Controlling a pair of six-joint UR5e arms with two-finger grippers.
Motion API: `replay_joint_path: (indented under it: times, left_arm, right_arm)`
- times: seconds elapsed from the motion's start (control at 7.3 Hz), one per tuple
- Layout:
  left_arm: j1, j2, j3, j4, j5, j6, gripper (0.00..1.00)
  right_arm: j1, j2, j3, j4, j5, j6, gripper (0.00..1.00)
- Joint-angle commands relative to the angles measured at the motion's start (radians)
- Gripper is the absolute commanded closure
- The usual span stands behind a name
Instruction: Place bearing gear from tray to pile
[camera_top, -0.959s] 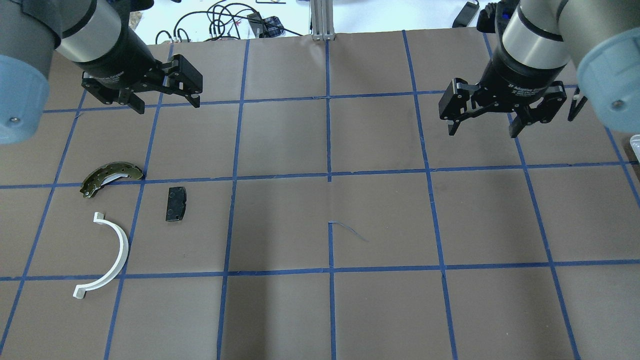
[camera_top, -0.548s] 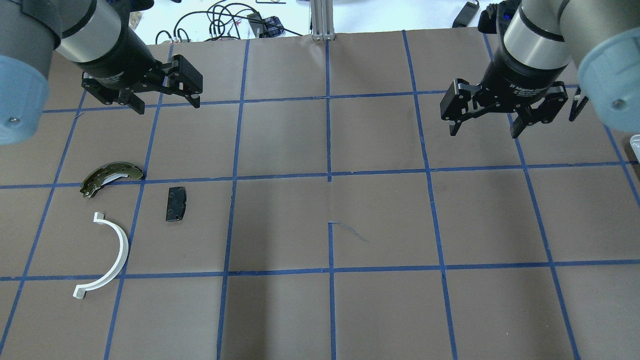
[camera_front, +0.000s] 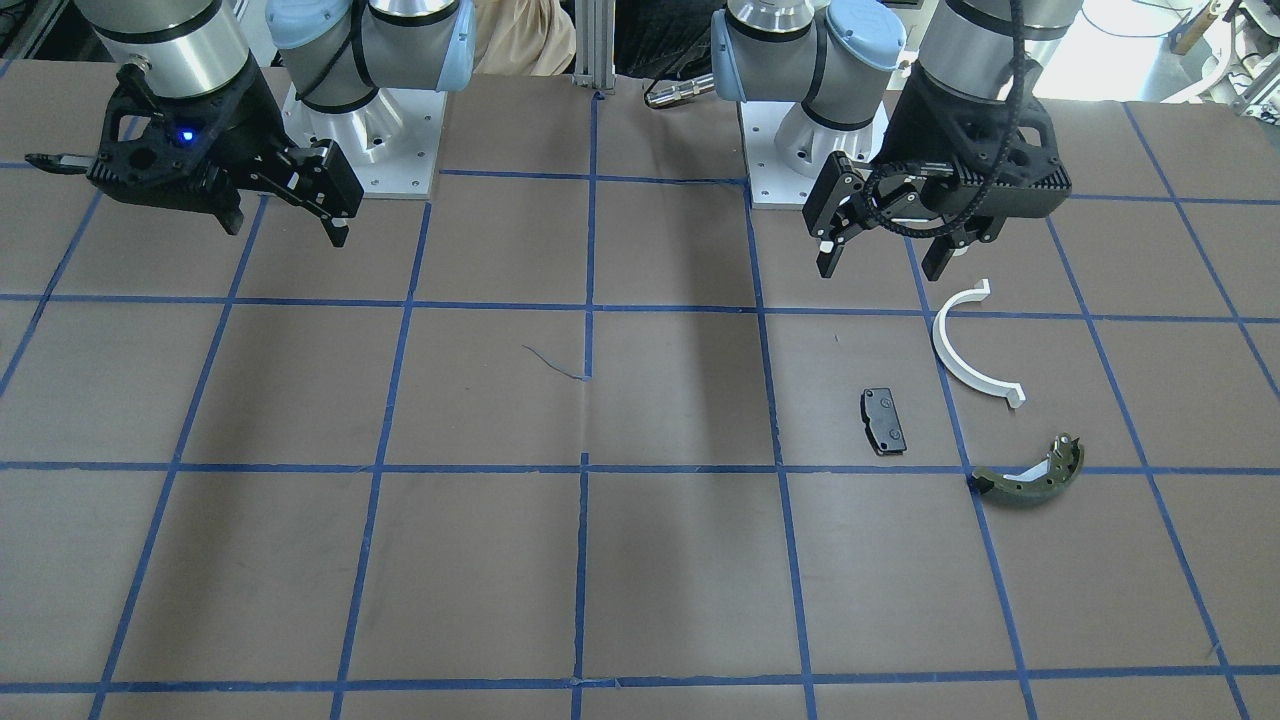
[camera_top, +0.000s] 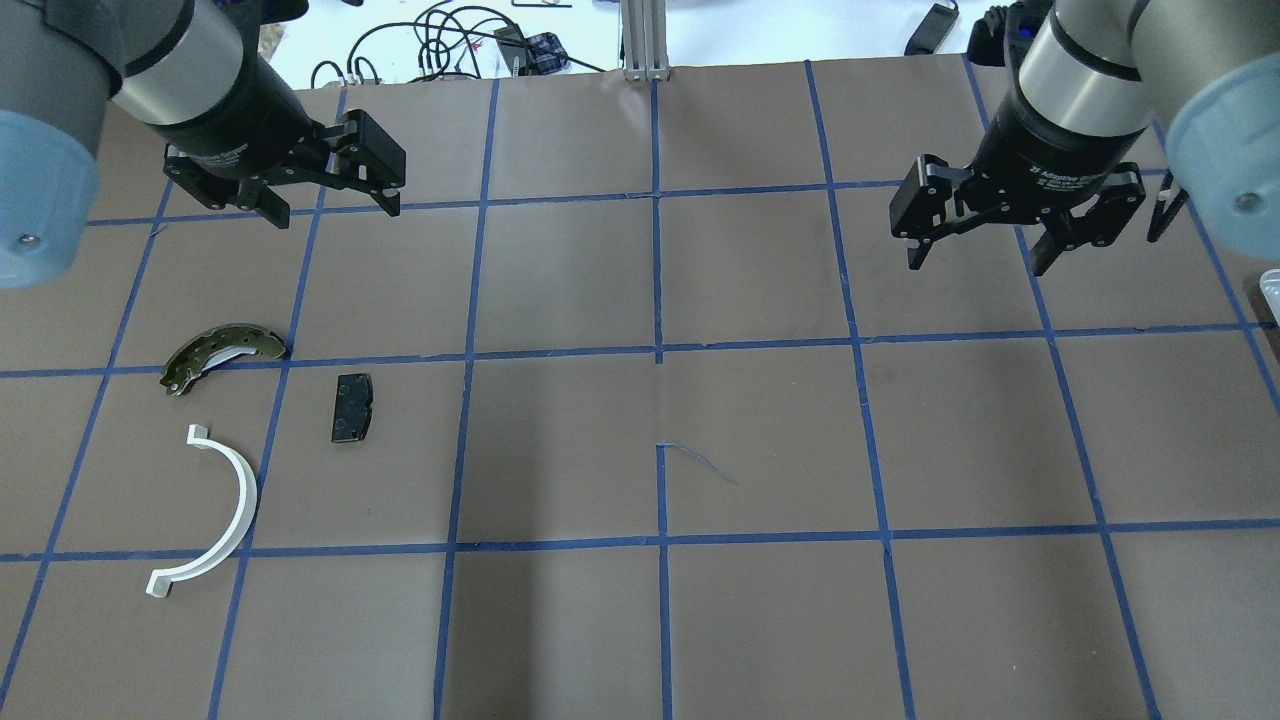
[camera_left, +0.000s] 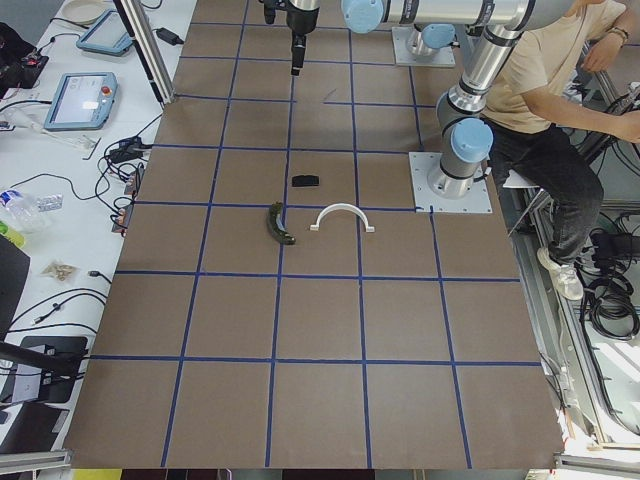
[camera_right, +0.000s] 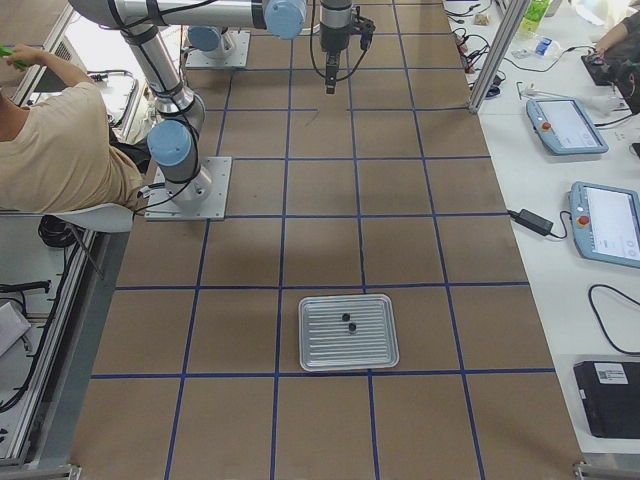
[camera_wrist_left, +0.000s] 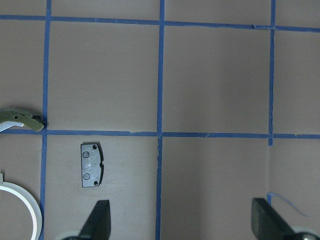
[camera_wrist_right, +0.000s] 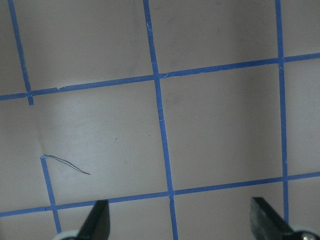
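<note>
The pile lies at the table's left in the overhead view: an olive-green brake shoe (camera_top: 222, 355), a black pad (camera_top: 351, 407) and a white half-ring (camera_top: 222, 510). My left gripper (camera_top: 334, 214) is open and empty, hanging above the table beyond the pile. In the left wrist view its fingers (camera_wrist_left: 100, 220) frame bare table. My right gripper (camera_top: 976, 267) is open and empty over bare table at the right. The metal tray (camera_right: 348, 350) shows whole only in the exterior right view, holding two small dark parts (camera_right: 346, 322) too small to identify.
Brown paper with a blue tape grid (camera_top: 658, 350) covers the table. Cables (camera_top: 450, 45) lie beyond the far edge. A seated person (camera_left: 545, 120) is beside the robot bases. Tablets (camera_right: 600, 215) lie on the side bench.
My right gripper has shifted slightly to the right in the overhead view, still open. The left gripper and the pile have not moved.
</note>
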Motion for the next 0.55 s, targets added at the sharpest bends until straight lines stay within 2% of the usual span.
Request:
replay_joint_path:
  times: [0.0, 0.27, 0.41]
  left_arm:
    - [0.0, 0.0, 0.0, 0.0, 0.0, 0.0, 0.0]
    - [0.0, 0.0, 0.0, 0.0, 0.0, 0.0, 0.0]
    - [0.0, 0.0, 0.0, 0.0, 0.0, 0.0, 0.0]
  right_arm:
    - [-0.013, 0.003, 0.0, -0.003, 0.001, -0.001, 0.0]
    - [-0.043, 0.004, 0.0, 0.007, 0.013, -0.029, 0.0]
    - [-0.074, 0.006, 0.0, 0.007, 0.014, -0.115, 0.0]
